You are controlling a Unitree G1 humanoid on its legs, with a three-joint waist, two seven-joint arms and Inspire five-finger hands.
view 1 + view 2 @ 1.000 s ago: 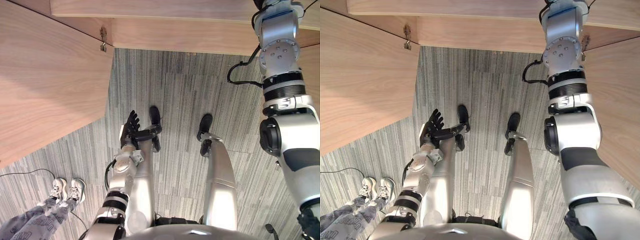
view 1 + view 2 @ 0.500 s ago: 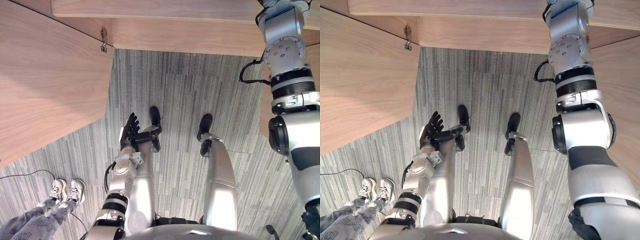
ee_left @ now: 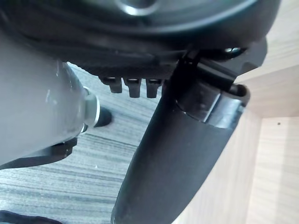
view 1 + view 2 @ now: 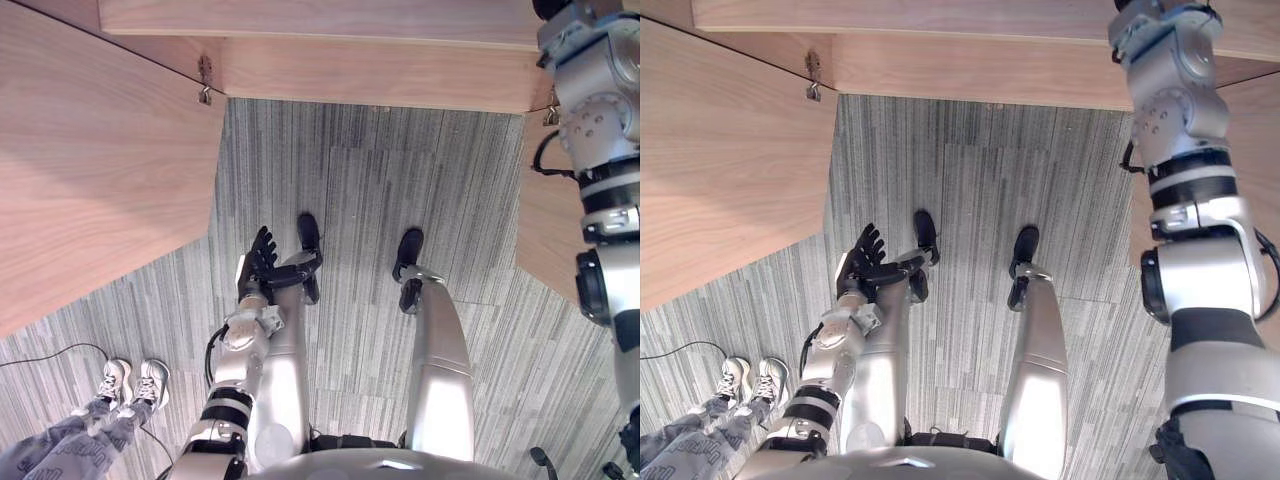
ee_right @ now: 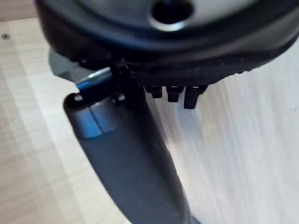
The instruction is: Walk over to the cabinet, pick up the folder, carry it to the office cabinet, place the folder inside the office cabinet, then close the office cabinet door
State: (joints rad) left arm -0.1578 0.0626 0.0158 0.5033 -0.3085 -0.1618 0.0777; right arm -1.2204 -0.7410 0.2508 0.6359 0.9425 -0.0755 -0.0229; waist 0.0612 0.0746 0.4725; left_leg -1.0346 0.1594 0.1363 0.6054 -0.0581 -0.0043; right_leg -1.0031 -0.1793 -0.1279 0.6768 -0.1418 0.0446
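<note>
Straight ahead, along the top of the head views, runs the pale wood office cabinet [image 4: 370,70], its left door [image 4: 90,170] swung wide open on a metal hinge [image 4: 206,80] and its right door [image 4: 545,230] standing open beside the raised right arm; low over the grey carpet [image 4: 370,180] the left hand [image 4: 260,262] hangs with fingers spread and straight, holding nothing; the right hand [image 5: 135,154], seen from its wrist, has its thumb out straight close to pale wood, nothing in its grasp; a person's white shoes [image 4: 130,380] stand at lower left.
</note>
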